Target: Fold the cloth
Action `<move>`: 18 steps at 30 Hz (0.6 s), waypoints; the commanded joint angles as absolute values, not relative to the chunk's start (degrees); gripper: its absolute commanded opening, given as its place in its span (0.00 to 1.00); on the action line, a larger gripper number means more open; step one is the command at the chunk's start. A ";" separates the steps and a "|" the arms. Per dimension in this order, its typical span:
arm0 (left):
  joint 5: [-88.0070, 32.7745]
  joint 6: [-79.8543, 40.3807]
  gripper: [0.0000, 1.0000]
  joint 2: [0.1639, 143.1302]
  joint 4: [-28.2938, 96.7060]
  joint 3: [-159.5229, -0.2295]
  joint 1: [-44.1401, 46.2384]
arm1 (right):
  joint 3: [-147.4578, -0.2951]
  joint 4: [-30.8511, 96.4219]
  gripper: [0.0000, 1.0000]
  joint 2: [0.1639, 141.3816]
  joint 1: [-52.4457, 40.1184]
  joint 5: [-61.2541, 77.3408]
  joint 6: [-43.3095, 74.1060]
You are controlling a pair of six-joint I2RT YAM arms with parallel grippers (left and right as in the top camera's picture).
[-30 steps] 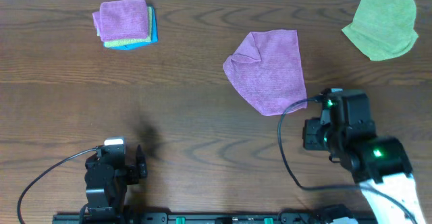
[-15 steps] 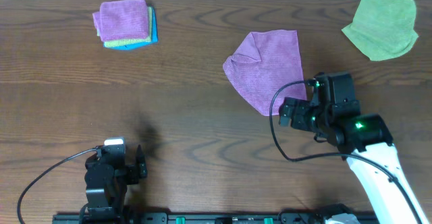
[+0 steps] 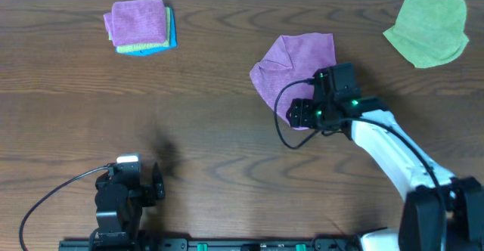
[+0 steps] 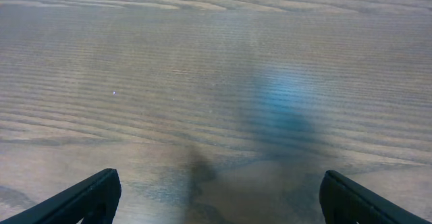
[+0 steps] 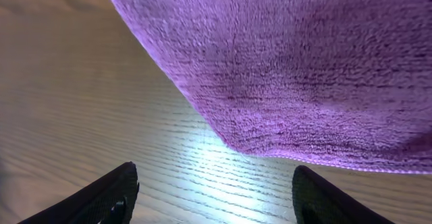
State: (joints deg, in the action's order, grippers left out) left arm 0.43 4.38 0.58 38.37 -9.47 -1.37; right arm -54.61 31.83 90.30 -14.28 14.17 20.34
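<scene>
Status: found cloth [image 3: 299, 69] lying open and unfolded on table [image 3: 212, 130], right of centre toward the far side, left edge rumpled into a crease, near corner pointing back toward the robot. Saw no fold made yet. Noted right gripper [image 5: 212, 200] low over that near corner, jaws spread apart and empty, bare wood between them, hem of cloth just ahead in the wrist view; could not tell from overhead whether touching the fabric. Noted left gripper [image 4: 219, 207] near the front-left edge, well apart from cloth, jaws wide and holding nothing, only wood beneath. Logged green cloth [image 3: 427, 28] at far right and stack of folded cloths [image 3: 140, 26] at far left, both well apart from the work. Judged step in hand as approach for the first grasp, task barely begun. Judged next move to call for easing forward until the hem sits between the jaws, pinching the near corner right at table level, then lifting and carrying it over toward the far edge to halve the cloth. Flagged risk of pushing the corner ahead instead of catching it, or of fuzzy pile slipping out.
</scene>
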 commanded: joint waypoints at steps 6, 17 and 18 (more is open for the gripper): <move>-2.87 3.20 0.95 0.25 33.23 -9.06 -1.52 | -56.34 34.17 0.91 88.49 -11.75 14.81 14.02; -54.35 -5.41 0.95 0.25 25.82 -9.04 -1.48 | -69.78 47.59 0.92 88.33 -6.26 11.79 6.68; -58.02 -5.41 0.95 0.25 25.21 -9.04 -1.48 | -71.53 49.19 0.92 88.33 -5.93 11.79 5.98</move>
